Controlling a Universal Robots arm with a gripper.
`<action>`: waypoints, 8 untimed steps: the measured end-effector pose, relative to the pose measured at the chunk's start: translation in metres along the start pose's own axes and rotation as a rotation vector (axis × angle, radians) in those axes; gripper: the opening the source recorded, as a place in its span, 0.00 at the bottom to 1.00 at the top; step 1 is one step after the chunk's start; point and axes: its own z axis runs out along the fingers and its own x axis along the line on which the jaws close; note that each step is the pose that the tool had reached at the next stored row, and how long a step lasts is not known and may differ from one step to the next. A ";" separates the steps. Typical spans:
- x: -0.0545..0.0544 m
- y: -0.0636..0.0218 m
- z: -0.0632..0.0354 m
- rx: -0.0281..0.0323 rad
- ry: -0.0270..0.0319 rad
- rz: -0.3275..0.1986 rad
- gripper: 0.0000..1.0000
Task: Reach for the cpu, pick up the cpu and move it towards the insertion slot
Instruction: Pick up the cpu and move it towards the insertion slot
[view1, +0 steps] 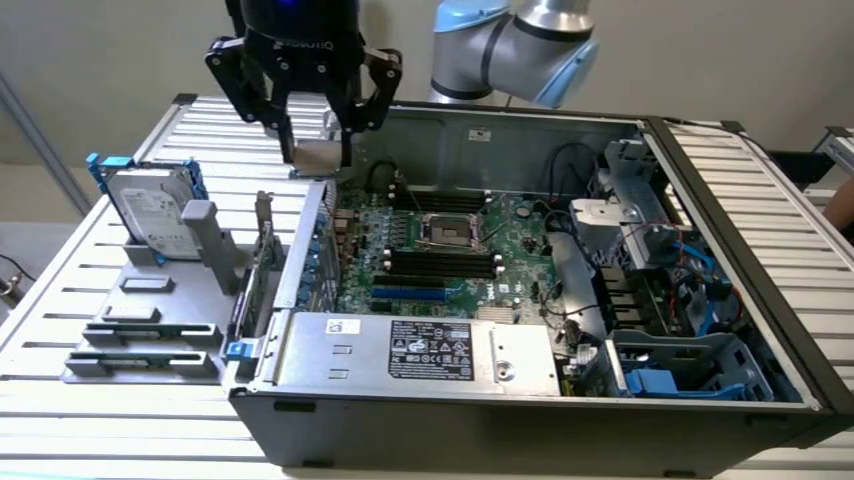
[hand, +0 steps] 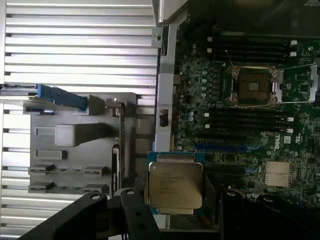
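wrist view shows the pincer (hand: 175, 210) closed on the cpu (hand: 175, 186), a flat square chip with pale, dull metal top. exterior view puts it in the upper left of the frame, above the case edge. the insertion slot (view1: 445, 231), a shiny frame with dark centre, lies near the middle. i judge the chip must stay level during travel.

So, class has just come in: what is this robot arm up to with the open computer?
The arm's gripper holds the cpu, a small square chip with a pale metal top, between its fingers. It hangs in the air above the case wall, at the exterior view's left of the motherboard. The insertion slot, a silver-framed square socket, sits empty on the board. The hard drive stands in a grey holder outside the case.
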 end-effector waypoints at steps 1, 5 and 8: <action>-0.004 -0.0001 -0.0001 0.0000 0.0001 0.000 0.54; -0.023 -0.0002 0.0001 0.0000 0.0000 0.000 0.54; -0.036 -0.0001 0.0004 0.0000 0.0000 0.000 0.54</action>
